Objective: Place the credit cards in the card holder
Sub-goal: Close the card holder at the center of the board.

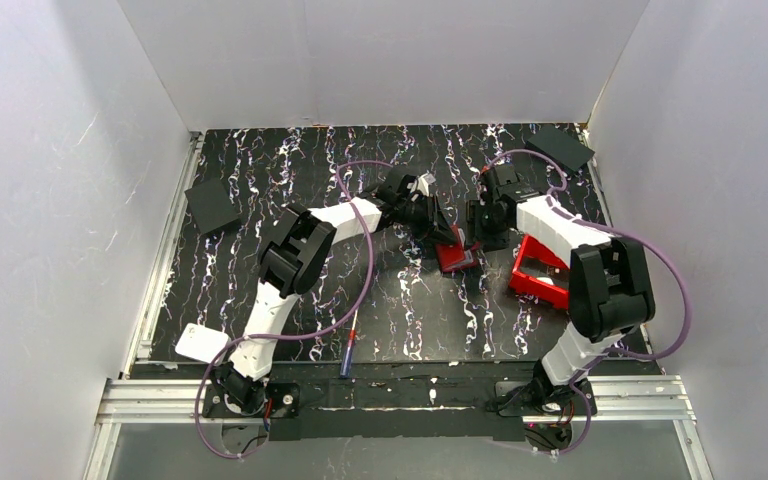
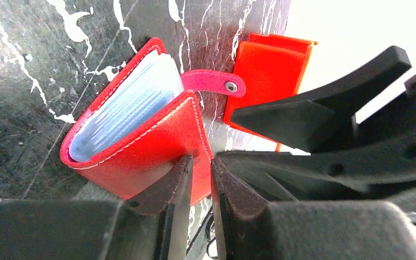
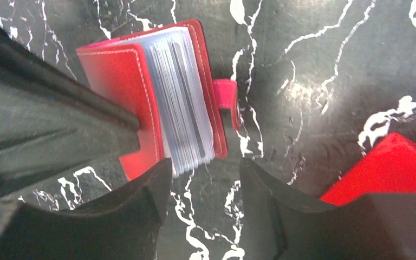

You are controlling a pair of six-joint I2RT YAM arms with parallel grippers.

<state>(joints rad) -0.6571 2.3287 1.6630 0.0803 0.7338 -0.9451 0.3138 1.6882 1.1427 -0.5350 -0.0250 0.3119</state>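
The red card holder [image 1: 456,256] lies open on the black marbled table, its clear sleeves [image 3: 181,97] fanned out. A thin dark card edge [image 3: 188,108] shows between the sleeves. My left gripper [image 2: 200,165] is shut on the edge of the holder's upper cover [image 2: 157,146] and holds it lifted; its snap strap [image 2: 216,82] sticks out behind. My right gripper [image 3: 205,165] stands open just below the sleeves with nothing between its fingers, the left fingertip [image 3: 160,173] right at the sleeves' corner. A pale flat card [image 1: 200,343] lies near the left arm's base.
A red open-topped bin [image 1: 540,275] stands just right of the holder, under the right arm. Black flat squares lie at the left [image 1: 210,207] and the back right [image 1: 560,148]. A screwdriver [image 1: 348,355] lies near the front edge. White walls enclose the table.
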